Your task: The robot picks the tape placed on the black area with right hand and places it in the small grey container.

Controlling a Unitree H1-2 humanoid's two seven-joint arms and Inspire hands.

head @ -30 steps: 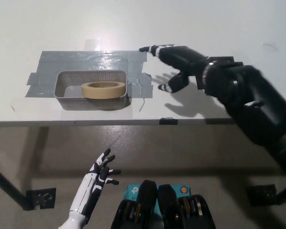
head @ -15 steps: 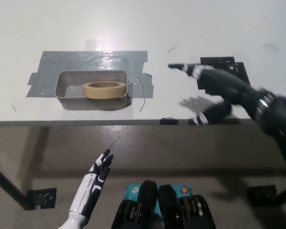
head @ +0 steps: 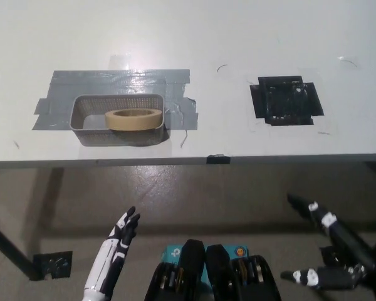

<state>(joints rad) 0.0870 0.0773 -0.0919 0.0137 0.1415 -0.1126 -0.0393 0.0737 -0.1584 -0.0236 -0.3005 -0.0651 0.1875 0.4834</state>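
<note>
Right hand point(head: 329, 251) hangs below the bench point(head: 238, 37) edge, fingers spread, holding nothing; left hand point(head: 116, 248) rests low, fingers straight and empty. Tape point(head: 134, 118) lies in the container point(head: 88, 119), the black area point(head: 286, 100) bare. Little risk remains, unless a rising arm knocks the bench.

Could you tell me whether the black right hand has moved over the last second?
Yes. The right hand has left the table beside the grey container, passed the black area, and now hangs open below the table's front edge.
</note>
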